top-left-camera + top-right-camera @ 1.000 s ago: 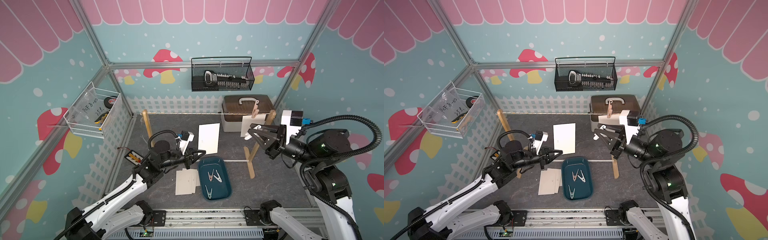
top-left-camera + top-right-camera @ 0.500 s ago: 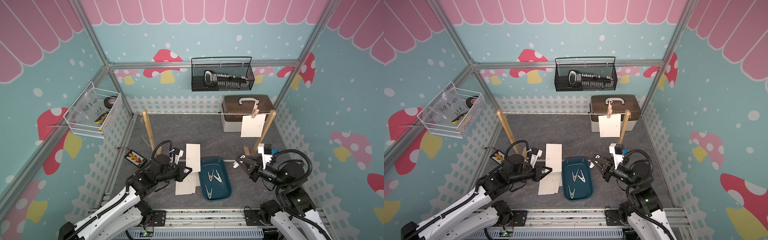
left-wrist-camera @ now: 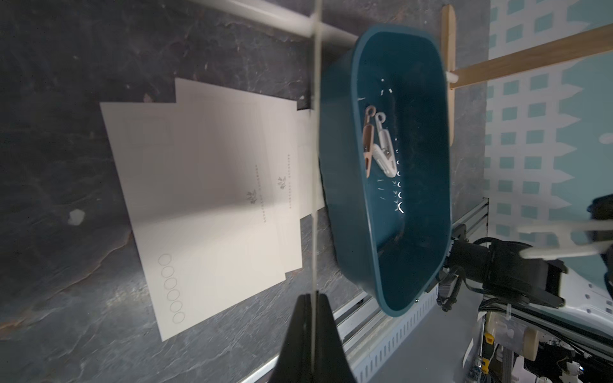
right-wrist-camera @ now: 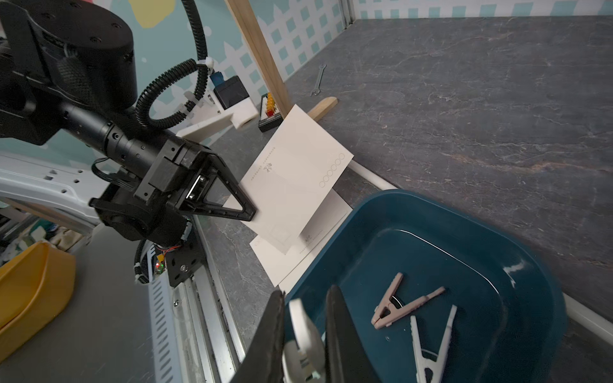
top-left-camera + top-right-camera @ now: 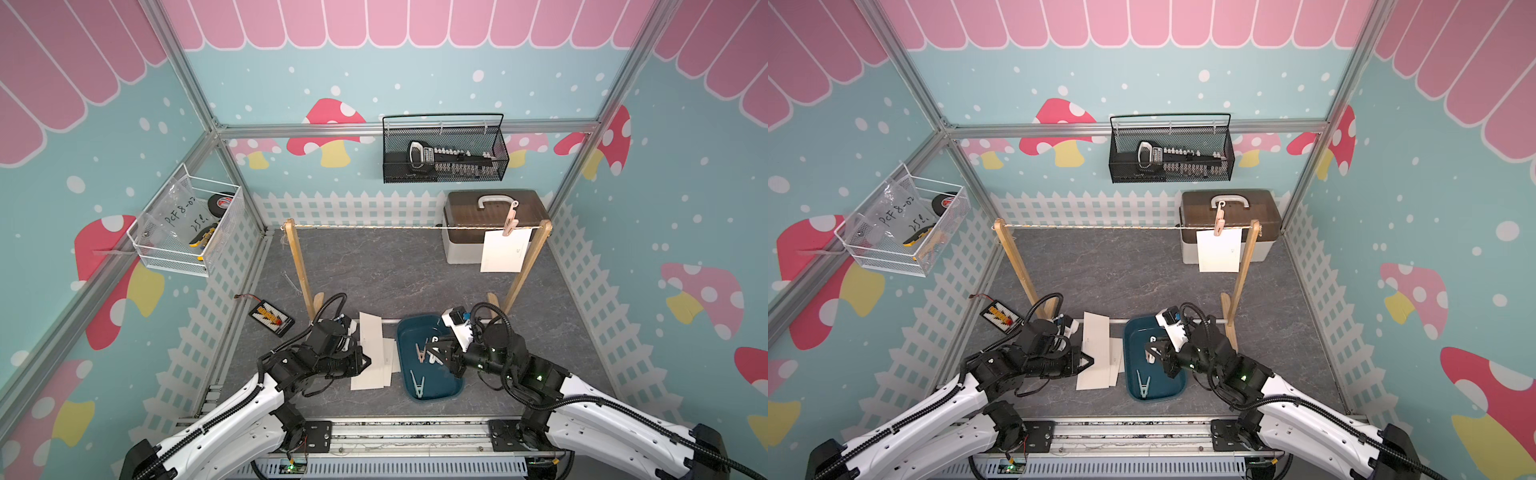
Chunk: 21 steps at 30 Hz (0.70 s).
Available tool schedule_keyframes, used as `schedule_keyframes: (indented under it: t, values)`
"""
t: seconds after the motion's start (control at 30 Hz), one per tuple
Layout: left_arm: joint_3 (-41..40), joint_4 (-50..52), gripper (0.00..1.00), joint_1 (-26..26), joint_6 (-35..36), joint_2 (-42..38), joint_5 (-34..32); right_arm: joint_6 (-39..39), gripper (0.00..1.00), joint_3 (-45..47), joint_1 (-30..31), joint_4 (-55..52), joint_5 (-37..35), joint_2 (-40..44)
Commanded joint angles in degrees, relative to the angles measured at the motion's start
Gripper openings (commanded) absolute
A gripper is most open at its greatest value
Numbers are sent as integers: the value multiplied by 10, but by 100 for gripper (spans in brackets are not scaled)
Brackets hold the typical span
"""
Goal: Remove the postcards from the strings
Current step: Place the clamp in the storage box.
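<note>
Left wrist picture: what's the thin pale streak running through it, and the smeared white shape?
In the left wrist view the streak is the card pinched by the left gripper, seen edge-on; the smear is the clothespin in the right gripper, blurred. The white flecks inside the tray are glare. In the right wrist view it is soft too.

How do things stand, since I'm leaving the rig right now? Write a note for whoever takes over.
Left gripper: shut on a postcard, held above the postcard pile beside the teal tray.
Right gripper: shut on a white clothespin over the tray, which holds three clothespins.
Done: all but one postcard off the string.
Left: drop both items, then unclip the last postcard, hanging under a pink clothespin.
</note>
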State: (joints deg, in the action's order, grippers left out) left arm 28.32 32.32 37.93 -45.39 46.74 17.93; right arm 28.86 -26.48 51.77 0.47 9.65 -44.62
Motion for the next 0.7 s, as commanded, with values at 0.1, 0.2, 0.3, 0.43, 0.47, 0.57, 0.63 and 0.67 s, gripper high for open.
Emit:
schedule_keyframes:
  t: [0.1,0.2,0.3,0.43,0.47,0.57,0.63,0.67]
  values:
    - [-26,-15,0,-3,-36,45,27,32,0,33,25,71,-79,-63]
    - [-21,-16,0,1,-38,80,33,40,0,30,31,74,-85,-93]
    - [-20,-18,0,4,-36,94,28,44,0,27,32,73,-87,-114]
    - [-14,-1,30,6,-31,105,8,46,0,29,33,69,-97,-132]
    - [-13,2,35,8,-30,106,3,49,0,30,32,69,-103,-135]
    - [-10,6,44,8,-28,110,-9,52,0,30,32,71,-109,-144]
    - [-5,16,46,8,-27,108,-26,52,0,28,32,72,-108,-150]
    - [-2,20,47,9,-25,106,-36,52,0,26,33,71,-108,-153]
